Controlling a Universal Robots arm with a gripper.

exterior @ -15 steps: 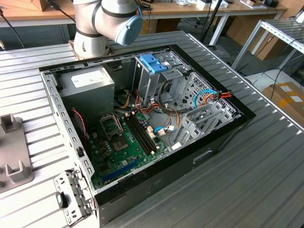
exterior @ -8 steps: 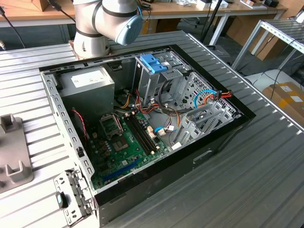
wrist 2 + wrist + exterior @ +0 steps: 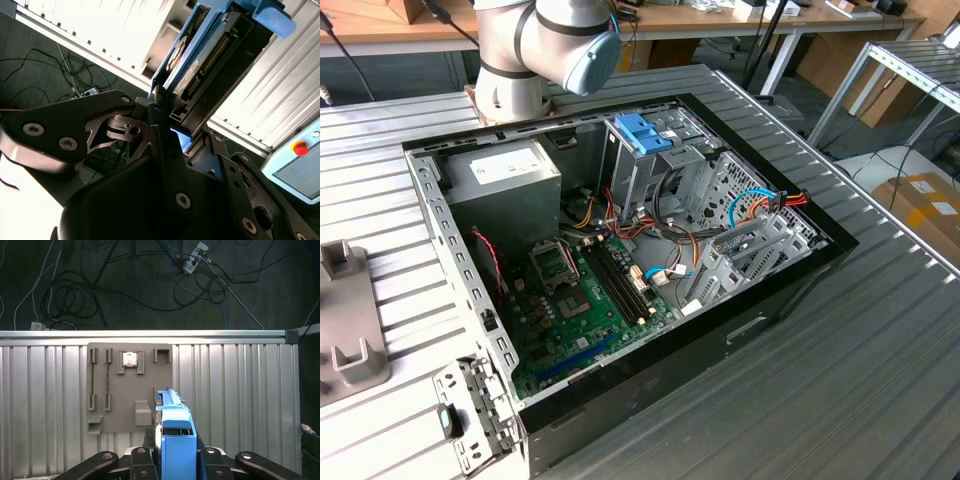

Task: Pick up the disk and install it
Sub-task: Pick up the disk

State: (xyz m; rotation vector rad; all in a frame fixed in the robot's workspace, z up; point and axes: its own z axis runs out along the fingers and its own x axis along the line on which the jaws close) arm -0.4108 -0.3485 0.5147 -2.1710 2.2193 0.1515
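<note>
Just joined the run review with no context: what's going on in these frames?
A Universal Robots arm has the flat grey rectangular disk with bright blue plastic side rails clamped in its end effector, as both wrist views show. The first wrist view looks past it onto a grey moulded fixture plate on the ribbed metal table. In the exterior view, the open black computer case sits on that table. The disk is not in it yet.

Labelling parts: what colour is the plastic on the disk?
Bright blue; the disk shows it best in the first wrist view.
</note>
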